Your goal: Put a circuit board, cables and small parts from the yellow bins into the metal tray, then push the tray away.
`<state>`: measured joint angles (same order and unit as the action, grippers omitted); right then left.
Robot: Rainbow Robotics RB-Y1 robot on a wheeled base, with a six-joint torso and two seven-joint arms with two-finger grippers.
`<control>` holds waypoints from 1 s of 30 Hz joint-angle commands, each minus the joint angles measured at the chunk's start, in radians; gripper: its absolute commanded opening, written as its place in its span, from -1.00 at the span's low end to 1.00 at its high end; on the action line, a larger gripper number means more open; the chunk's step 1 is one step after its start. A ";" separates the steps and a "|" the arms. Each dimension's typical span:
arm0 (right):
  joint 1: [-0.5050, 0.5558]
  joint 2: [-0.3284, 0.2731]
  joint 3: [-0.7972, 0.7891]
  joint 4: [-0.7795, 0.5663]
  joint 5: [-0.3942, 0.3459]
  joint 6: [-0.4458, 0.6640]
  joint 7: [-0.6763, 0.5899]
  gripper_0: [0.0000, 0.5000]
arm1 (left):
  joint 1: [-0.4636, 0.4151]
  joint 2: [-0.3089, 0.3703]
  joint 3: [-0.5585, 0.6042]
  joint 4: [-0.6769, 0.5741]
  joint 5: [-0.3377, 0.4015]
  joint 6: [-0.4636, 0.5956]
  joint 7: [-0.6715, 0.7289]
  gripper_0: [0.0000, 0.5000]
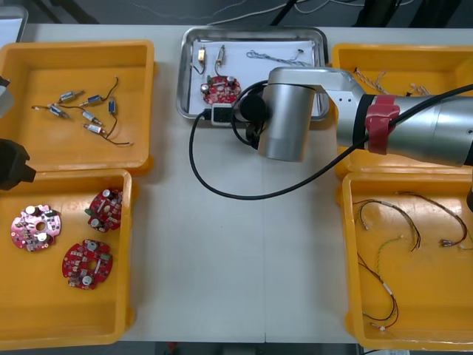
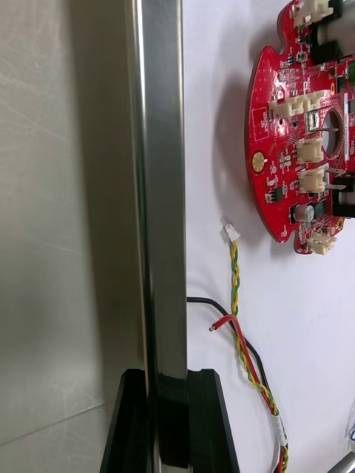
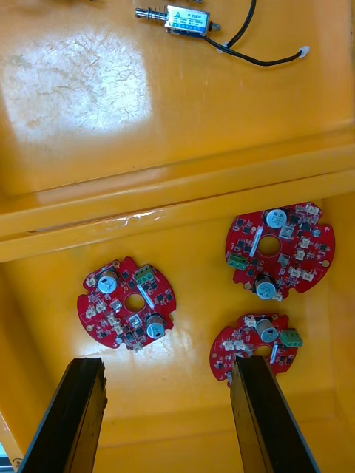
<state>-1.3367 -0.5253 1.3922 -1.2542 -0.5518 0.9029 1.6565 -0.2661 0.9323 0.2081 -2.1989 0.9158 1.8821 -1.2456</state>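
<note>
The right hand (image 2: 166, 378) clamps the tray (image 1: 255, 30) by its near rim, fingers closed on it. The board (image 1: 221, 89), cables (image 1: 277, 55) and parts (image 1: 220, 53) lie inside. The grip looks roughly centred, so pushing should hardly swing the tray. The left hand (image 3: 170, 366) hangs open and empty over 3 spare boards (image 3: 279, 247).

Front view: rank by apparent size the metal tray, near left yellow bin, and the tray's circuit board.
1. near left yellow bin, left hand open above it.
2. metal tray, right hand shut on its near rim.
3. circuit board, clearly smallest.
</note>
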 commanded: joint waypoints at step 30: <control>-0.068 0.028 0.010 -0.014 -0.025 -0.065 0.043 -1.00 | 0.018 0.045 0.028 -0.024 -0.009 0.008 -0.026 1.00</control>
<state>-1.3450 -0.5166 1.3923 -1.2463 -0.5673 0.8539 1.6565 -0.2661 0.9323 0.2081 -2.1989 0.9158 1.8821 -1.2456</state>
